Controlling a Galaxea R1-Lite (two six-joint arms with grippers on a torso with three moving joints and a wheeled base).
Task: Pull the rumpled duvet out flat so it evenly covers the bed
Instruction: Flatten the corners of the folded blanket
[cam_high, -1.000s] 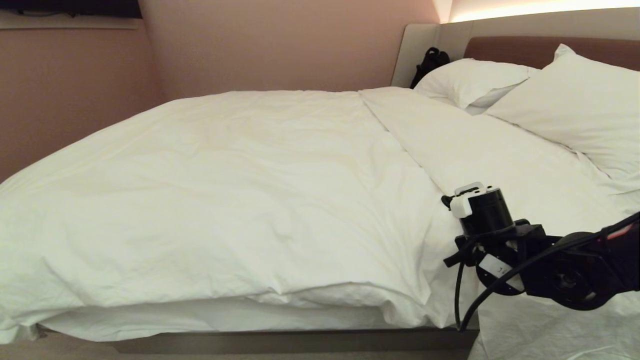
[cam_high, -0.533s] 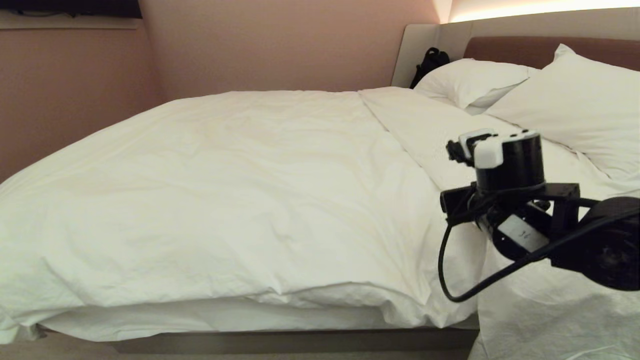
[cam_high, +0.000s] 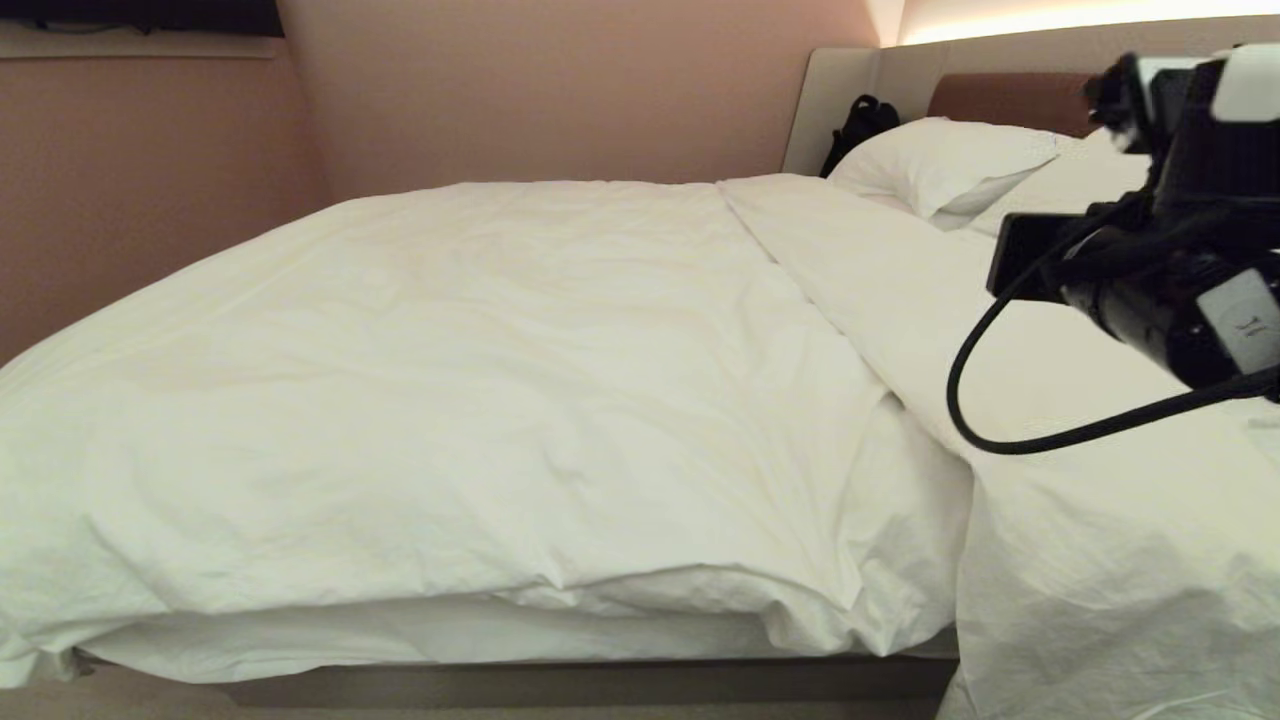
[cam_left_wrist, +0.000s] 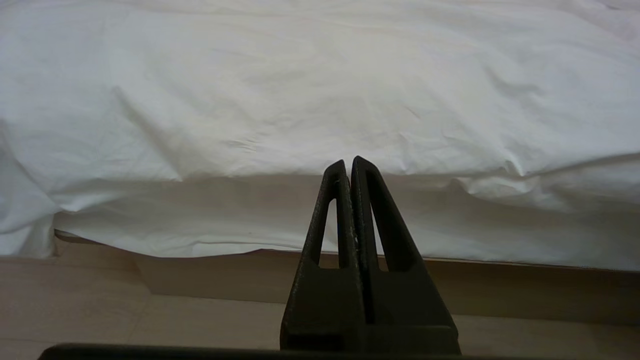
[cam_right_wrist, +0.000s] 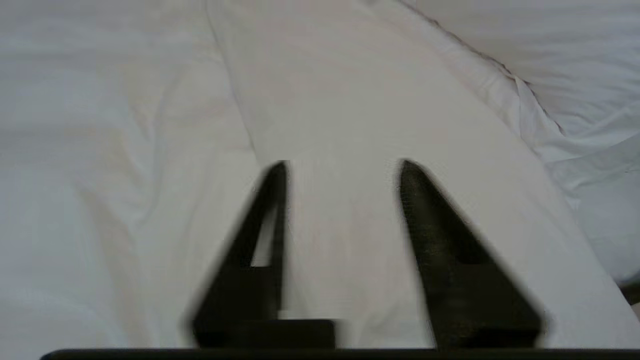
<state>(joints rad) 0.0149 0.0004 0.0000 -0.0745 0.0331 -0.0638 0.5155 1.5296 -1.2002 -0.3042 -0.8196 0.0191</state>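
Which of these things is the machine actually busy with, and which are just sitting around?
Part of the job:
- duvet
- bed
- right tool, open above the duvet

Just there:
- pillows
- black bag by the headboard
- left tool, shut, parked by the bed's edge

Pinkish walls (cam_high: 560, 90) close in the corner, and a strip of warm light (cam_high: 1080, 18) glows along the top. A black bag (cam_high: 858, 128) leans against the beige panel (cam_high: 835, 100). Pale wood floor (cam_left_wrist: 100, 315) below.

Matt white cloth duvet (cam_high: 500, 380), softly creased; matt black plastic left gripper (cam_left_wrist: 350, 167); smooth grey-beige bed (cam_high: 600, 682) base.
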